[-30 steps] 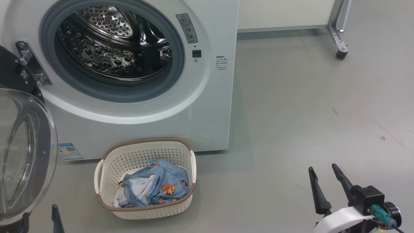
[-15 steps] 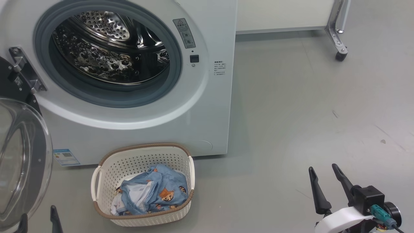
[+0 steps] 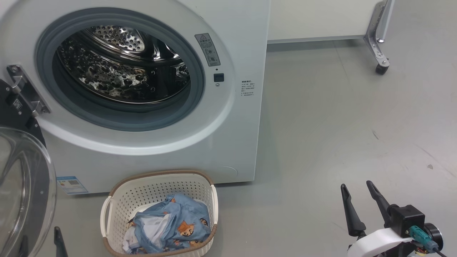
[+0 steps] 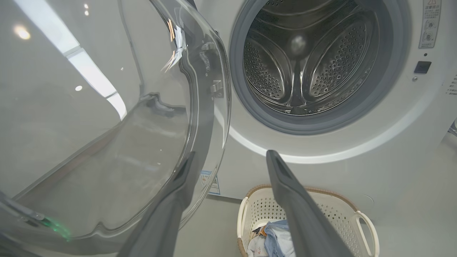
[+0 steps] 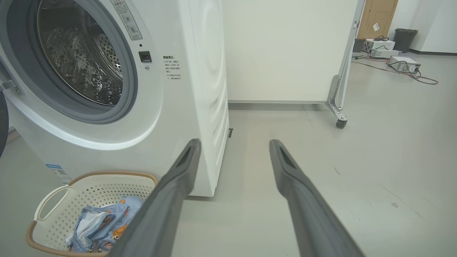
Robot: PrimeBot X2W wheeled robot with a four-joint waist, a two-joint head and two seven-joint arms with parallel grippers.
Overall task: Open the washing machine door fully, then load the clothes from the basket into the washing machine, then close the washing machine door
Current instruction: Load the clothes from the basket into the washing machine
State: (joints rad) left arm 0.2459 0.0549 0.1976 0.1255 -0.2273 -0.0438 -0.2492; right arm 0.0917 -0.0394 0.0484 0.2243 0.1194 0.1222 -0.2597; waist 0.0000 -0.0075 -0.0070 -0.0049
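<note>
Standing wide apart and holding nothing, the two dark fingers of the left pincer [image 4: 232, 153] point toward the washing machine [image 4: 392, 125]. The swung-open washing machine door [image 4: 107, 117] is just beside one finger. The right pincer [image 3: 356, 185] is likewise spread and empty, above bare grey floor [image 3: 321, 125], well apart from the load.

The clothes [image 3: 171, 228] lie bunched in the basket [image 3: 157, 175], which sits on the floor just in front of the machine, below the steel drum [image 3: 117, 71]. The bundle looks light, soft and floppy. Pinching a raised fold on top should lift it, though loose ends may trail and catch the basket rim.

The left wrist view shows the door's clear dome close up. The right wrist view shows the machine's side panel and a wheeled partition [image 5: 339, 89] beyond it.
</note>
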